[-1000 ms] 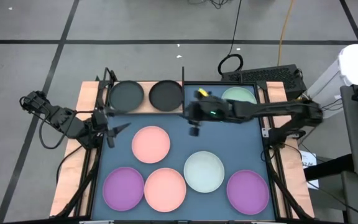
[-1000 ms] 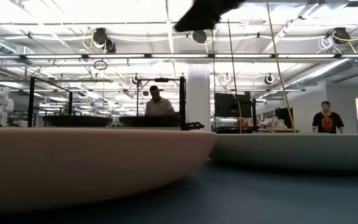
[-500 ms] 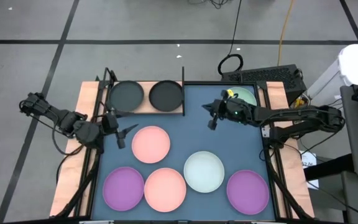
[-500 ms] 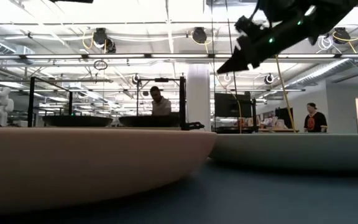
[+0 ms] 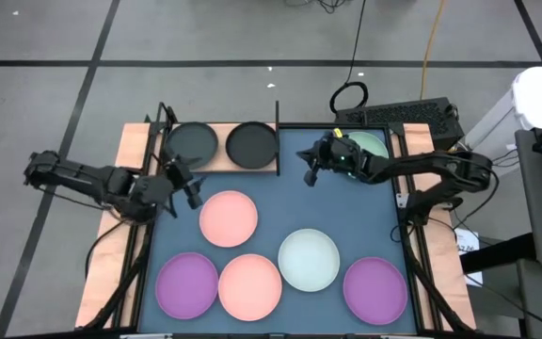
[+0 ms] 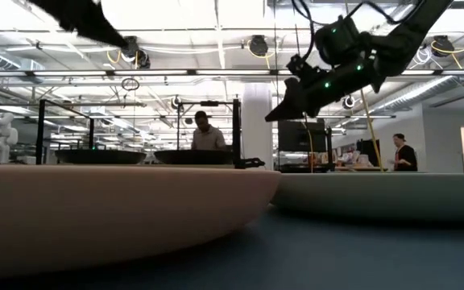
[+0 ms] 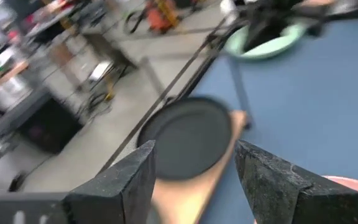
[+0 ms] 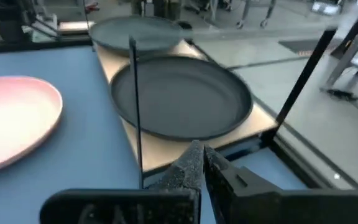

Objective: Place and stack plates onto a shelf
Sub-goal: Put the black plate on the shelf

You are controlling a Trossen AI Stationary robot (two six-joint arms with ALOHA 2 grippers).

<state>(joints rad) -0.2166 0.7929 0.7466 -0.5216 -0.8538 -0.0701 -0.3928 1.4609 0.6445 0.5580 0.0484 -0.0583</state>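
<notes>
2 black plates [image 5: 192, 142] [image 5: 251, 143] sit side by side on shelf [image 5: 216, 163], far-left of counter. Left gripper [image 5: 188, 185] open, empty, just beside pink plate [image 5: 229, 217]. Right gripper [image 5: 310, 172] closed, empty, near green plate [image 5: 369, 144]. No legible writing.

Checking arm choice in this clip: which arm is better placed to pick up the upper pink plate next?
Left, probably. The left gripper hovers right beside the upper pink plate, fingers open. The right gripper is shut and sits farther off, by the pale green plate and the shelf.
</notes>
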